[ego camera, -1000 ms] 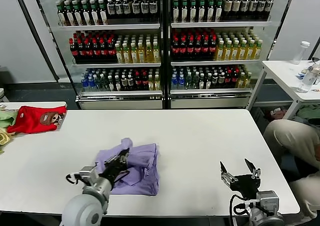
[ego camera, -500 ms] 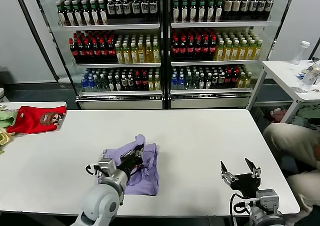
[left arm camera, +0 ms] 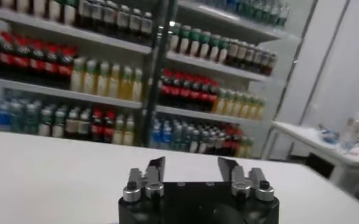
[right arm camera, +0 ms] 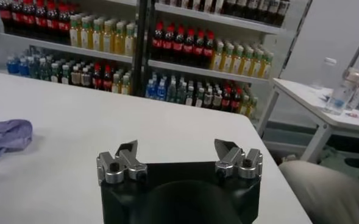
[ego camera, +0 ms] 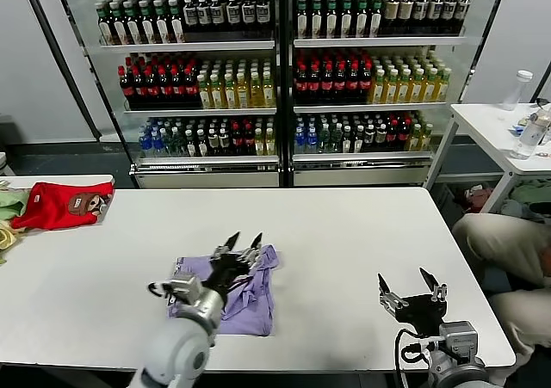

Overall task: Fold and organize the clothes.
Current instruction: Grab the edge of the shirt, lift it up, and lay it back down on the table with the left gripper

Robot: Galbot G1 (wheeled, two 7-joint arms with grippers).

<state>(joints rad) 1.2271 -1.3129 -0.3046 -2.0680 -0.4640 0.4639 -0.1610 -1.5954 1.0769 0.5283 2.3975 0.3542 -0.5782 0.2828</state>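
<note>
The lavender T-shirt (ego camera: 250,300) lies folded in a rumpled bundle on the white table (ego camera: 344,233), left of centre near the front edge. My left gripper (ego camera: 244,239) is open and empty, raised just above the shirt's far edge with its fingers pointing up and away. In the left wrist view the left gripper (left arm camera: 191,163) shows only bare table and shelves between its fingers. My right gripper (ego camera: 411,279) is open and empty, parked at the front right of the table. A corner of the shirt (right arm camera: 5,135) shows in the right wrist view, far from the right gripper (right arm camera: 176,146).
A red garment with a brown patch (ego camera: 62,206) and pale green and yellow cloths (ego camera: 9,207) lie at the table's far left. Drink coolers (ego camera: 284,78) stand behind. A person (ego camera: 504,242) sits at the right, beside a side table with bottles (ego camera: 527,130).
My left gripper carried a fold of the shirt to the right, let it go and rose with its fingers open. The shirt now lies flatter and narrower. The right arm has barely moved.
</note>
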